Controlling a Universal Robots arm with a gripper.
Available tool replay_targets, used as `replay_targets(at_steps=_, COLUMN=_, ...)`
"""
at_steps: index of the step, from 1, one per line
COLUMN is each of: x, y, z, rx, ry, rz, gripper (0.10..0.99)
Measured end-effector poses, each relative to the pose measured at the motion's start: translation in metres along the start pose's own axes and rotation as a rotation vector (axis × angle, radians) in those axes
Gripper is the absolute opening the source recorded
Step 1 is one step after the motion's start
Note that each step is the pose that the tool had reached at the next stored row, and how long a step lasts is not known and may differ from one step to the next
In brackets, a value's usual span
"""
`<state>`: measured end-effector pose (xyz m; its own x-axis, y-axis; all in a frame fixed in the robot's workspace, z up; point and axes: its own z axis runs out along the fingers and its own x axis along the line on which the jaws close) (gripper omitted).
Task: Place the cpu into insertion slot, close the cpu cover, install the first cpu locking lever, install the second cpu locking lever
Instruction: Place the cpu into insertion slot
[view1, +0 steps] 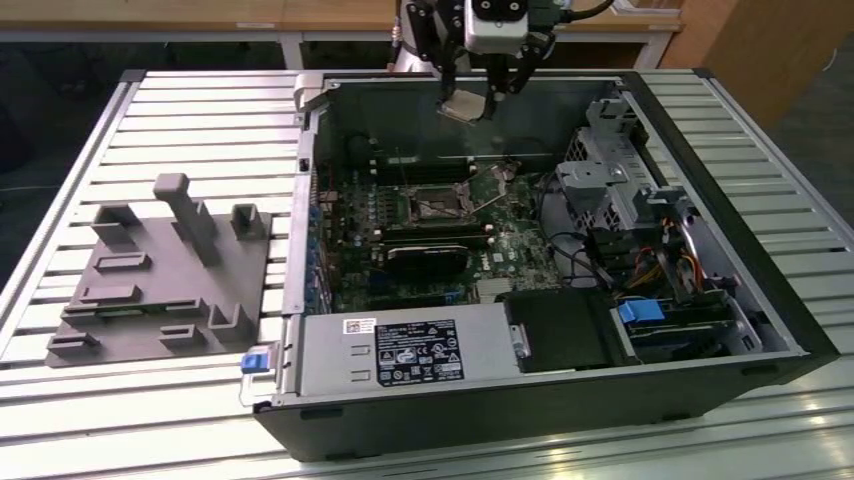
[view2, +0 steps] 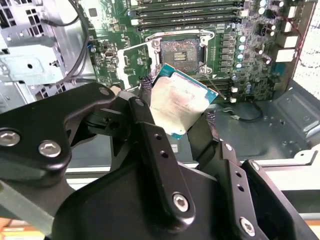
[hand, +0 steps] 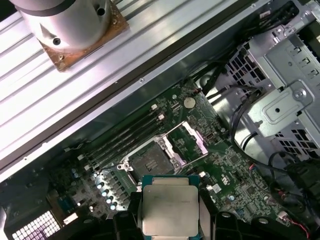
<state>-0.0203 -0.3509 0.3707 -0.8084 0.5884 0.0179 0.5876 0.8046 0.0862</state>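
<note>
My gripper (view1: 477, 98) hangs above the far wall of the open computer case, shut on the cpu (view1: 466, 107). The cpu (view2: 182, 100) is a flat square chip with a silvery top and a green rim, pinched by its edges between the black fingers (view2: 145, 120). It shows tilted in the second wrist view and flat in the first wrist view (hand: 170, 209). The insertion slot (view1: 438, 208) (view2: 180, 51) (hand: 150, 161) lies bare on the green board, well below the chip. The cpu cover (view2: 134, 62) (hand: 186, 141) is swung open beside it.
A black heatsink block (view1: 427, 258) sits just in front of the slot, with long memory slots (view2: 190, 12) beside it. A metal drive cage (view1: 607, 175) and cables fill the case at the exterior view's right. A grey fixture tray (view1: 160, 270) lies outside at the left.
</note>
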Motion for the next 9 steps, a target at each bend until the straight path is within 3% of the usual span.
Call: replay_targets(at_steps=9, x=0.0001, y=0.0001, z=0.0002, rx=-0.001, ry=-0.0077, rz=0.081, gripper=0.537)
